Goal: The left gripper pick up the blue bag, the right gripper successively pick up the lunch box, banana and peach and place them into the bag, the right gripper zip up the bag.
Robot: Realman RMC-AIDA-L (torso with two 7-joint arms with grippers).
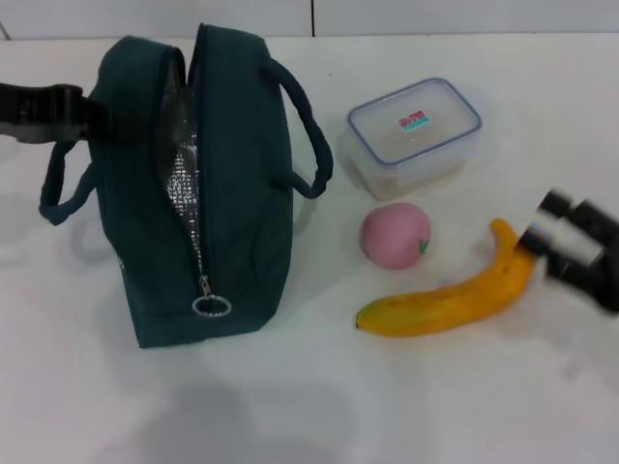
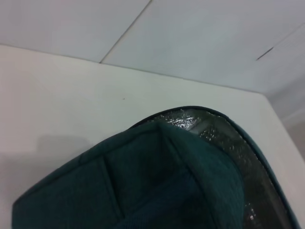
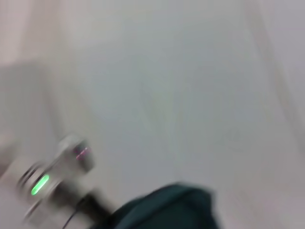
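The blue bag [image 1: 242,193] stands on the white table with its zipper open and silver lining showing. Its ring pull [image 1: 211,306] hangs at the near end. My left gripper [image 1: 97,116] comes in from the left and is shut on the bag's far left edge, by a handle. The left wrist view shows the bag [image 2: 157,181] up close in its lower part. To the bag's right lie the lunch box [image 1: 414,133], the peach [image 1: 395,235] and the banana [image 1: 445,304]. My right gripper [image 1: 553,230] is a blur at the right edge, just beyond the banana's far tip.
The table's far edge meets a pale wall behind the bag and lunch box. The right wrist view is smeared; it shows the bag [image 3: 167,210] and the left arm's wrist with a green light [image 3: 40,183].
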